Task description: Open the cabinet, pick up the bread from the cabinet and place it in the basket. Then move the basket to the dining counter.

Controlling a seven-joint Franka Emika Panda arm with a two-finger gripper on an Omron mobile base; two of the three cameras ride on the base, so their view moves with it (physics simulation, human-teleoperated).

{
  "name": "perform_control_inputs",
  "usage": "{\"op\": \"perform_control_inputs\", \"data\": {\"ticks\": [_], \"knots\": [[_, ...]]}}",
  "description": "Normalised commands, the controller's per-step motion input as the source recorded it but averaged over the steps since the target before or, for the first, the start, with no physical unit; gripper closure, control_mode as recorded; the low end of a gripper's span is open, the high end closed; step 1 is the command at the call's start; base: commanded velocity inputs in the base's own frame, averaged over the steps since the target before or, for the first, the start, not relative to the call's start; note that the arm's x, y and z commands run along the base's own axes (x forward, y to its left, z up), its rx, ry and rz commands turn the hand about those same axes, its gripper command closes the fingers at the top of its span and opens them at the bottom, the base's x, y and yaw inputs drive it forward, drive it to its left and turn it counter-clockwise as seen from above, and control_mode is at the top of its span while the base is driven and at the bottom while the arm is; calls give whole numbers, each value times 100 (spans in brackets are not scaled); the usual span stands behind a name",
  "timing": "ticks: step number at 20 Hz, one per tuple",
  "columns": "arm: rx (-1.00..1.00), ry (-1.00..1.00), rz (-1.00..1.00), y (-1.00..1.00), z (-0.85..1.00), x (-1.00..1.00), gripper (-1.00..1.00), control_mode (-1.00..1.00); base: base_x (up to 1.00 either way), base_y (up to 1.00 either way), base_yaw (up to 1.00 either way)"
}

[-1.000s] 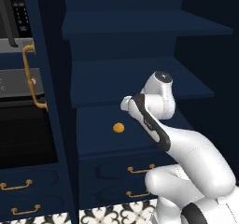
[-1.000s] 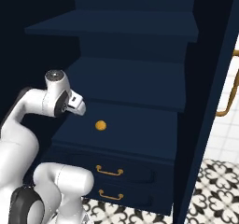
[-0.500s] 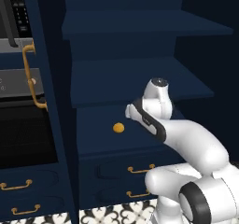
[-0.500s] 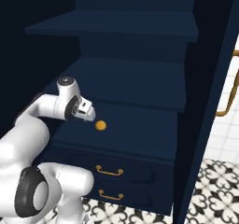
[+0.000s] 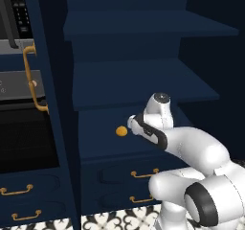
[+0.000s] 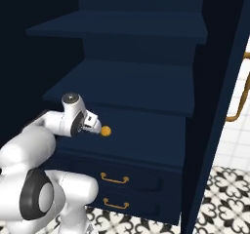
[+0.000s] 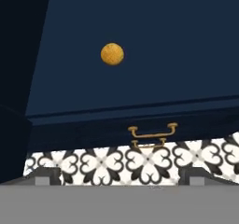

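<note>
Navy cabinet (image 5: 143, 28) shelf, bread (image 5: 121, 131) lying free, fingers (image 6: 94, 126) still well short of it, spread unclear

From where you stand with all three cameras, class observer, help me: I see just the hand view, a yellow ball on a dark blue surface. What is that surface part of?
Observer: It is the lowest open shelf of the cabinet; two more shelves stack above the bread.
Operator: Is the cabinet door open?
Observer: Yes. The right base view shows a door swung out on the right, its brass handle facing away from the shelves.
Operator: How near is my gripper to the bread?
Observer: In the left base view the gripper sits just right of the bread, but the hand view shows it still well short, not touching.
</note>
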Motion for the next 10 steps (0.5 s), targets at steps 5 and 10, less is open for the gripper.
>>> {"op": "perform_control_inputs", "data": {"ticks": [5, 10], "knots": [[0, -18, 0, 0, -27, 6, -100, -100, 0, 0, 0], [0, -8, 0, 0, -16, 27, -100, -100, 0, 0, 0]]}}
